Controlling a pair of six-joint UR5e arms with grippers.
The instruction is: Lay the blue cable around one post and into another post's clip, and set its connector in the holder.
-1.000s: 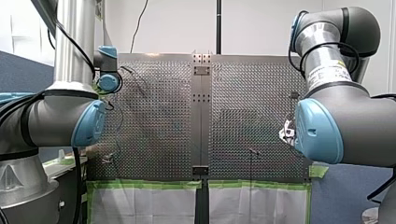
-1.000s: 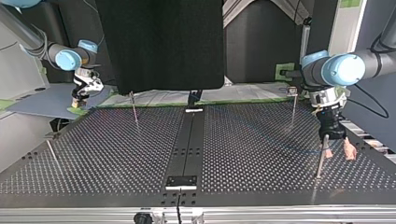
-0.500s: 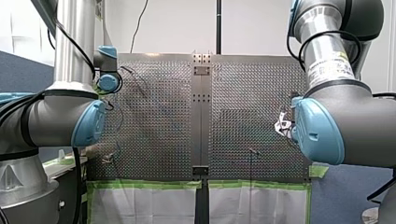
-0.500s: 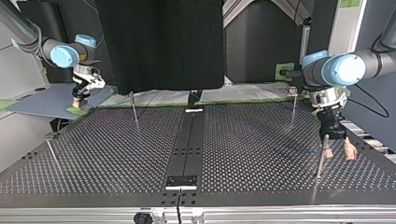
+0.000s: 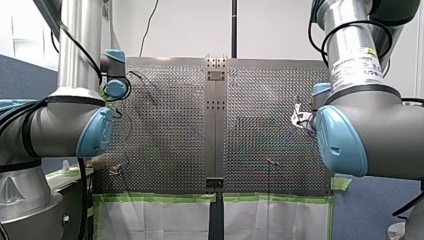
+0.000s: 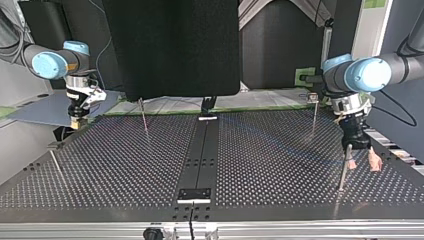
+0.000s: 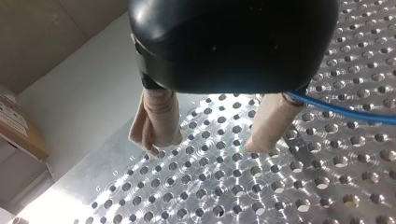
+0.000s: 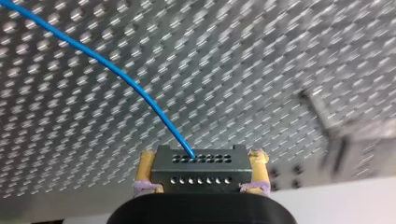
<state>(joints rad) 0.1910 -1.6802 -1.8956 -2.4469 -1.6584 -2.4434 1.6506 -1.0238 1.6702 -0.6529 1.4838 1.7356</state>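
In the right wrist view my right gripper point(image 8: 201, 179) is shut on a black connector point(image 8: 198, 169), held between its yellow-padded fingers point(image 8: 146, 170). The blue cable point(image 8: 116, 72) leaves the connector and arcs away over the perforated table. In the top view this gripper point(image 6: 76, 121) hangs over the table's far left corner. My left gripper point(image 7: 208, 144) is open, its beige pads point(image 7: 159, 119) just above the plate with nothing between them. The blue cable point(image 7: 345, 111) passes beside one pad. In the top view the left gripper point(image 6: 362, 162) stands beside a thin post point(image 6: 344, 167) at the right.
More thin posts stand at the top view's far left point(image 6: 144, 117), far right point(image 6: 314, 116) and near left point(image 6: 55, 162). A dark centre rail point(image 6: 202, 150) carries a small black block point(image 6: 195, 194) near the front edge. A blurred post point(image 8: 322, 119) is ahead of the right gripper.
My right arm has swung, carrying the connector leftward and nearer in the top view, toward the table's corner, and its gripper now points straight down. My left arm has not moved.
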